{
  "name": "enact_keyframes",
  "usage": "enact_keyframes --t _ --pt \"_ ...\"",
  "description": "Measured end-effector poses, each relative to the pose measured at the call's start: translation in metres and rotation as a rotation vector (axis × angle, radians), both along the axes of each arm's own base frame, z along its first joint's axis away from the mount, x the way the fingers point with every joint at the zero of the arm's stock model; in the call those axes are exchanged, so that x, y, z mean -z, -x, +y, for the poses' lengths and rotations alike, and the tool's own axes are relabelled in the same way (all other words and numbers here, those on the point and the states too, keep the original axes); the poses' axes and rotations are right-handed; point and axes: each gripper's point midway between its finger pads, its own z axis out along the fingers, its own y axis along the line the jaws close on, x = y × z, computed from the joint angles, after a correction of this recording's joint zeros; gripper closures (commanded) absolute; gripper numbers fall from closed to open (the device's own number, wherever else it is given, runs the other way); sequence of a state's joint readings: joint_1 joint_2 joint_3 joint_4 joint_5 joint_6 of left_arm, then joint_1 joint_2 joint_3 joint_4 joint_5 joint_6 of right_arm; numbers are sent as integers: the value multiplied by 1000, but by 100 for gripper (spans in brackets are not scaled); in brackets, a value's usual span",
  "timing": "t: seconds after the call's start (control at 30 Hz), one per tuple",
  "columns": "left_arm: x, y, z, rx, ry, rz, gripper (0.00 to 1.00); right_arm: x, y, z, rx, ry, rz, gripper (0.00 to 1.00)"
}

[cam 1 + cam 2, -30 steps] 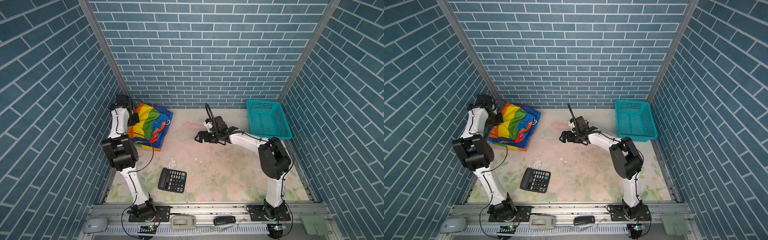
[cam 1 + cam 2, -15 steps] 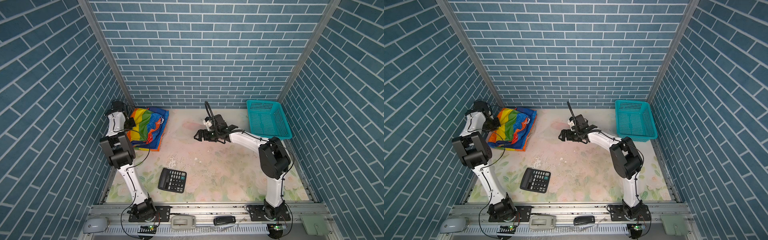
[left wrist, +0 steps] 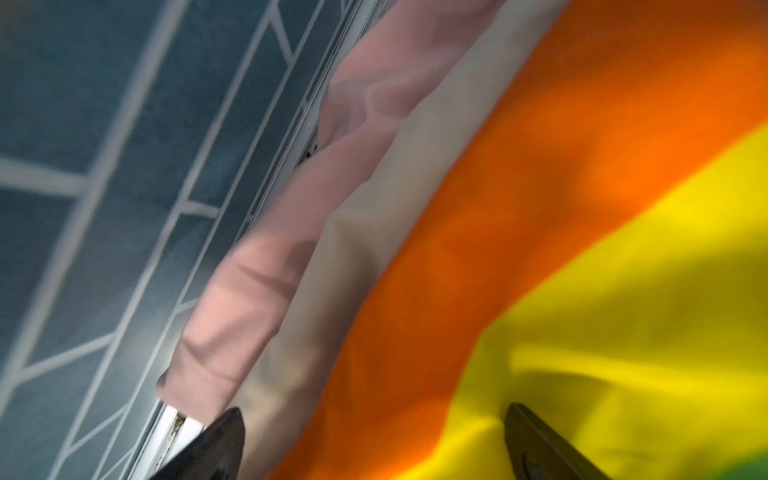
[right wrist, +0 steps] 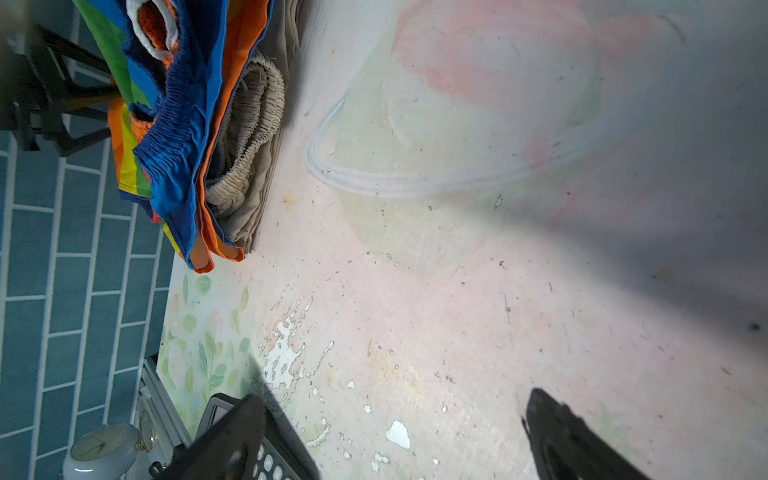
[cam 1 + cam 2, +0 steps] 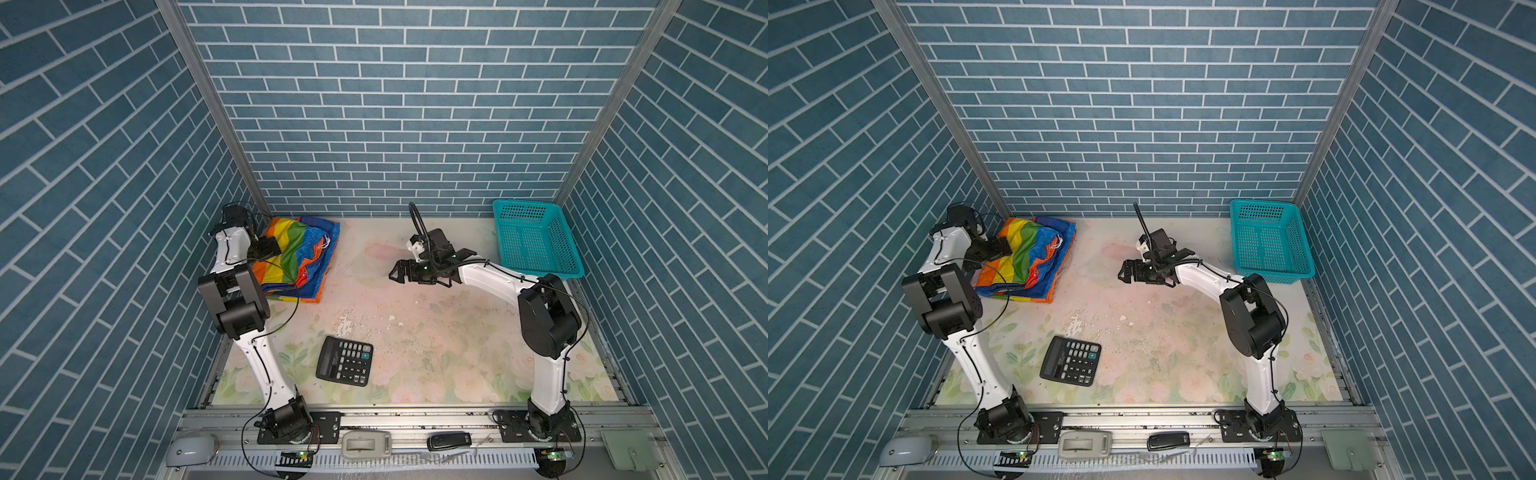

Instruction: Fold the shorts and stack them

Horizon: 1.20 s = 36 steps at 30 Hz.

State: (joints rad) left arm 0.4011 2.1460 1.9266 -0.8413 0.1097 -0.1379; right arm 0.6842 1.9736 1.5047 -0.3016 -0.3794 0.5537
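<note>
Teal basket (image 5: 536, 245) at back; black calculator (image 5: 344, 366) (tilted) near front.

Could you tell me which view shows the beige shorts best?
Right wrist: the beige shorts show a gathered waistband under the rainbow shorts. Left wrist gives only a blurred strip; both top views barely show them.

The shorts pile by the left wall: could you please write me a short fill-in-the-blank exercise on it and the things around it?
1. The striped shorts lie on ___ of the plain shorts.
2. Those plain shorts, seen in the right wrist view with a gathered waist, are ___ in colour.
3. The teal basket stands in the far ___ corner of the table.
4. The black keyed device near the table's front is a ___.

Missing words: top; beige; right; calculator.
</note>
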Motion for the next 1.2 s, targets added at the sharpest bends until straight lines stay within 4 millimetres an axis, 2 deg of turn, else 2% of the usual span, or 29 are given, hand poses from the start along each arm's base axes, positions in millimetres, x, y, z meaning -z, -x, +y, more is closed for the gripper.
enact_keyframes --t 0.07,0.17,0.27,0.33,0.4,0.5,0.6,0.7,0.8,0.9,0.97,1.1,1.2 --pt "-27 -1 -5 4 -1 -63 0 -3 -2 -6 3 27 -15 2" --pt "-82 4 -19 19 -19 -193 0 -15 -5 -25 20 81 -61 1" --pt "-144 15 -43 58 -58 -350 0 -47 -19 -62 95 115 -148 2" --pt "-186 27 -71 106 -89 -469 0 -76 -34 -108 204 137 -227 1" --pt "-212 39 -98 159 -111 -565 0 -101 -45 -164 344 178 -308 1" --pt "-227 61 -141 245 -130 -675 0 -122 -47 -254 571 273 -405 2" --pt "-215 81 -174 318 -151 -732 0 -120 -33 -314 714 395 -475 1" --pt "-187 97 -196 367 -160 -750 0 -102 -16 -355 798 523 -517 1" --pt "-149 107 -207 391 -176 -737 0 -76 -2 -394 876 647 -511 1" --pt "-109 113 -210 391 -212 -697 0 -51 11 -426 951 753 -514 1" --pt "-82 120 -204 366 -251 -665 1 -34 21 -433 963 790 -524 1" --pt "-29 139 -176 264 -362 -565 0 -4 37 -438 974 803 -564 1" --pt "-5 146 -161 219 -430 -525 0 5 40 -438 981 790 -603 1"
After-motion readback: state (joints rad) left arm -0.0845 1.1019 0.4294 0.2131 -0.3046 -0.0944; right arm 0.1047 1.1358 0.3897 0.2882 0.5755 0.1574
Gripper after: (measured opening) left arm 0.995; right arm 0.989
